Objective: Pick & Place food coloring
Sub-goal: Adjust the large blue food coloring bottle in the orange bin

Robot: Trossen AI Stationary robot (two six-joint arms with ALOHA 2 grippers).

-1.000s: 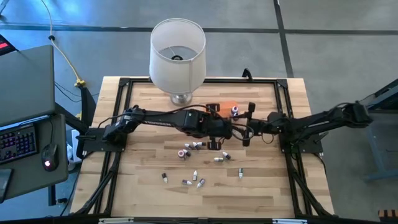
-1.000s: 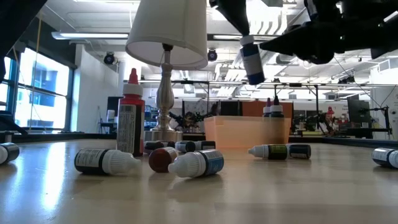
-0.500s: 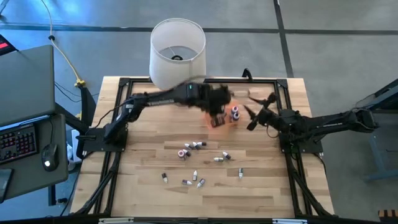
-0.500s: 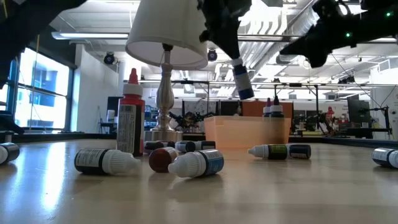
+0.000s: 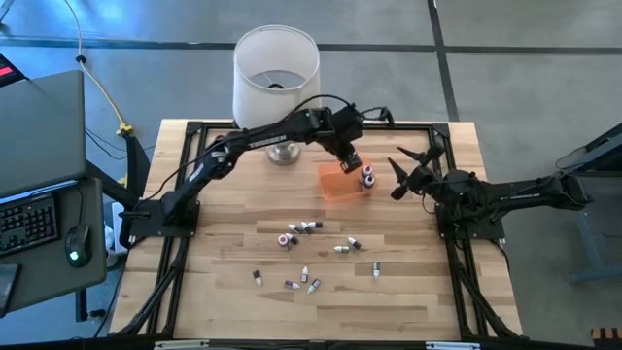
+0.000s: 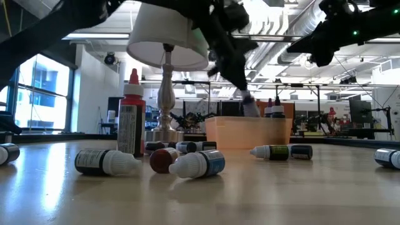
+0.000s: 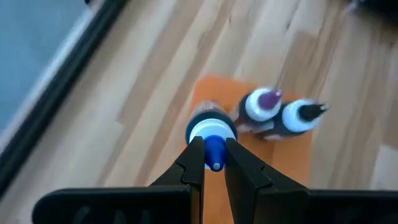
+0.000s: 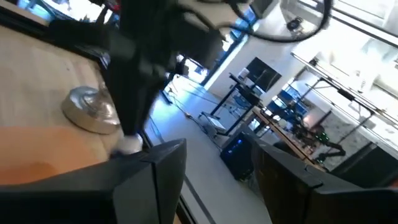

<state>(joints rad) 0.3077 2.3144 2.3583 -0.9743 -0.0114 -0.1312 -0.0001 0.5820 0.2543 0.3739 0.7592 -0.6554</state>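
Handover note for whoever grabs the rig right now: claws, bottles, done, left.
Left claw: shut on a blue-capped bottle, held over the orange tray.
Right claw: open, empty, off to the tray's right, above the table.
In the tray: two bottles standing upright at its right end.
Loose bottles: about ten lying on the wooden table in front of the tray, plus one red-capped bottle standing near the lamp.
Done: two placed, a third about to go in.
Left: release this one, then clear the loose ones.
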